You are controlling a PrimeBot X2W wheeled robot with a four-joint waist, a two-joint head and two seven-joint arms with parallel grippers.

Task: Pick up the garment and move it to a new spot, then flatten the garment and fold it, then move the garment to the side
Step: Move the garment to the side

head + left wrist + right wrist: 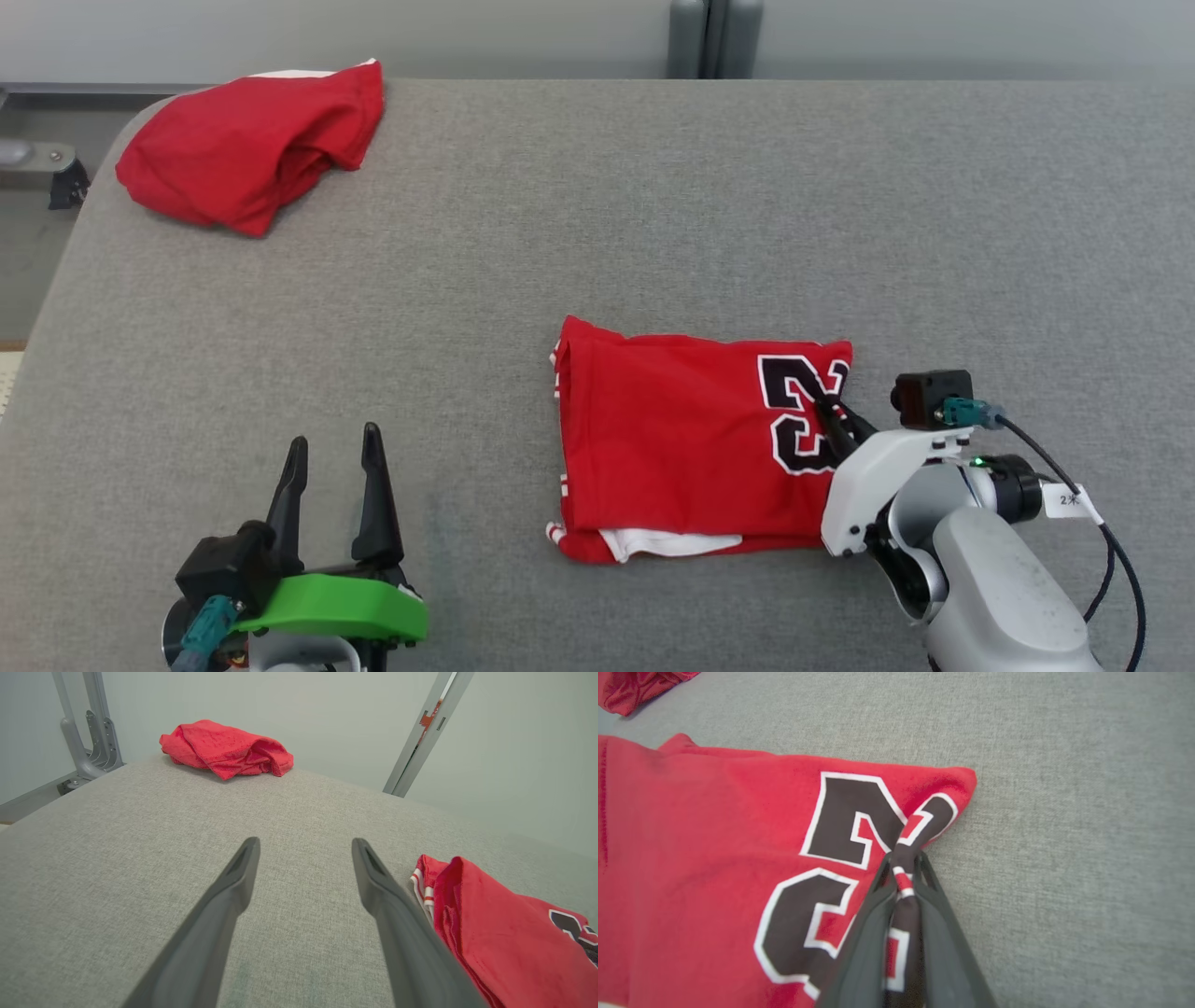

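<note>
Now, right jaws clenched on folded red jersey (681, 439), left jaws spread wide

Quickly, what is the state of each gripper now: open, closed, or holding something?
Left gripper: open, fingers apart, holding nothing.
Right gripper: closed, pinching the right edge of the folded red jersey.

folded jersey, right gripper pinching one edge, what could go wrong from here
The right gripper pinches only a small bunch of cloth at the numbered edge of the folded jersey; lifting may raise just the top layers and undo the fold.
The left gripper stands open and apart, so the far side may drag on the table.
</note>
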